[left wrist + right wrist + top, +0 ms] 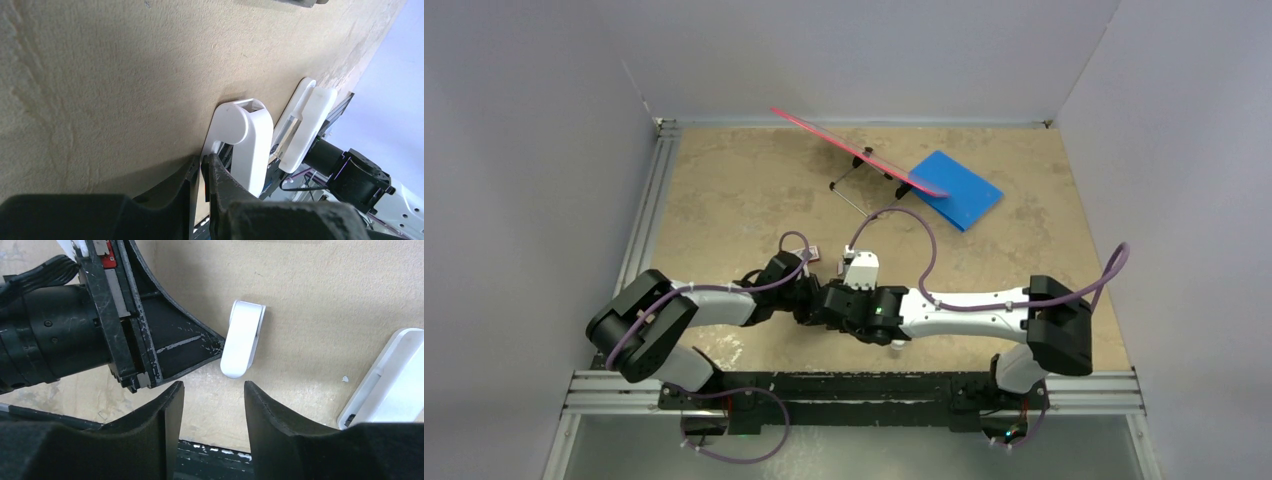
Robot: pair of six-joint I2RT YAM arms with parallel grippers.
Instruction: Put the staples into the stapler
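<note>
Early going, by the look of it: no staples seen in white bar-shaped plastic stapler (241, 340) on tan table (724, 190). Small red-and-white cardboard staple box (809, 252) just beyond left gripper (202, 159), pressed nearly together at the stapler's end, pinch uncertain. Right gripper (212, 387) spread, empty.

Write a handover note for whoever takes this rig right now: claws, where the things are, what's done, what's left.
Left claw: pinched shut on the edge of the white stapler.
Right claw: open, empty, facing that stapler.
Staple box: on the table beside the left wrist; loose staples not visible.
Second white stapler: lying off to one side.
Done: stapler gripped.
Left: fetch the staples and load them.
</note>
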